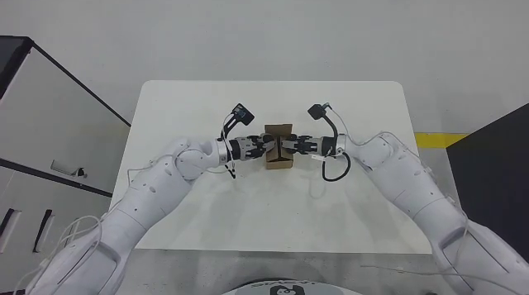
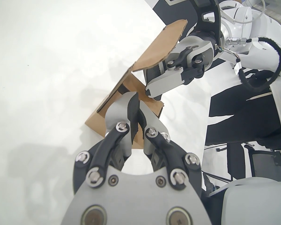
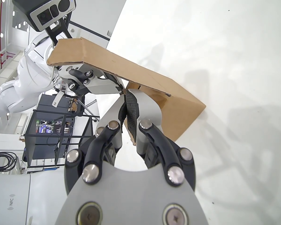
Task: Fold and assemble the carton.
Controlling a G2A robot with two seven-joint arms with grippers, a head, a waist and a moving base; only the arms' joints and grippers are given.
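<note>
Carton (image 1: 279,153) sits near the middle of the desk (image 1: 190,105), well in from every edge. It already stands as an open box: in the wrist views its brown walls are up and square at the corner resting on the desk. The long lid flap (image 2: 159,45) is not down. It rises tilted over the opening, with the fold at its tip unturned.

The left gripper (image 2: 134,97) meets the carton from the side toward the desk's left edge. Its fingers are drawn narrow, with a thin edge of cardboard pinched between the black pads, seemingly a short side flap. The right gripper (image 3: 128,94) mirrors it from the opposite side, likewise nearly closed on a strip of cardboard at its end of the box. The two grippers' tips lie close together just under the raised lid flap, near the box mouth.

By my reading the task is roughly half done: the body is formed, but the top is unclosed. What appears to be left is turning the two side flaps inward, bringing the lid flap down over them and tucking in its tip. Whether the underside is already locked cannot be told, since it faces the desk.
</note>
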